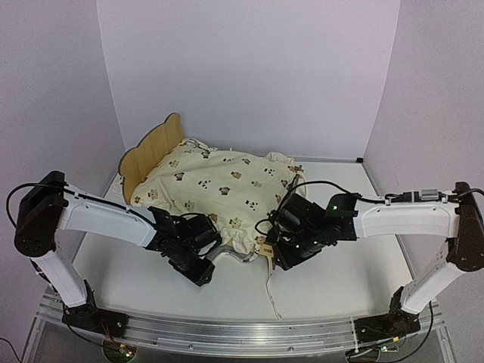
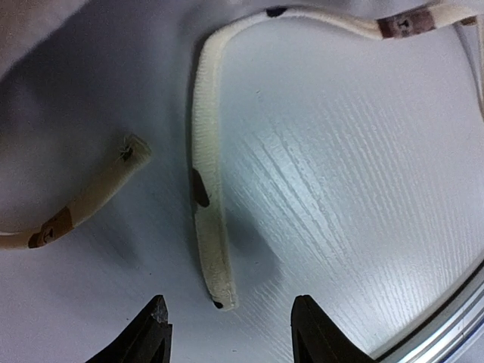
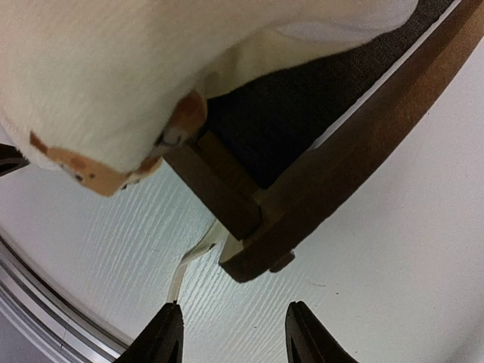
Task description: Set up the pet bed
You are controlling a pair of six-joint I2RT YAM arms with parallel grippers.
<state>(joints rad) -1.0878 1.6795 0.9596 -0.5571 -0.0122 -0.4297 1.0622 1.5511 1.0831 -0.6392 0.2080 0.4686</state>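
At foot of pet bed (image 1: 155,147), left jaws half open, empty, poised over cover tie (image 2: 204,174) to grab; right jaws likewise at frame corner (image 3: 253,219).

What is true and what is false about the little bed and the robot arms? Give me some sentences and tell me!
1. A cover with animal pictures lies over the pet bed. True.
2. The wooden headboard is hidden under the cover. False: it sticks up bare at the far left end.
3. The left tool is squeezing a cloth tie. False: its jaws stand apart, and the tie's end just lies on the table between them.
4. The right tool is close to a wooden corner of the pet bed. True.
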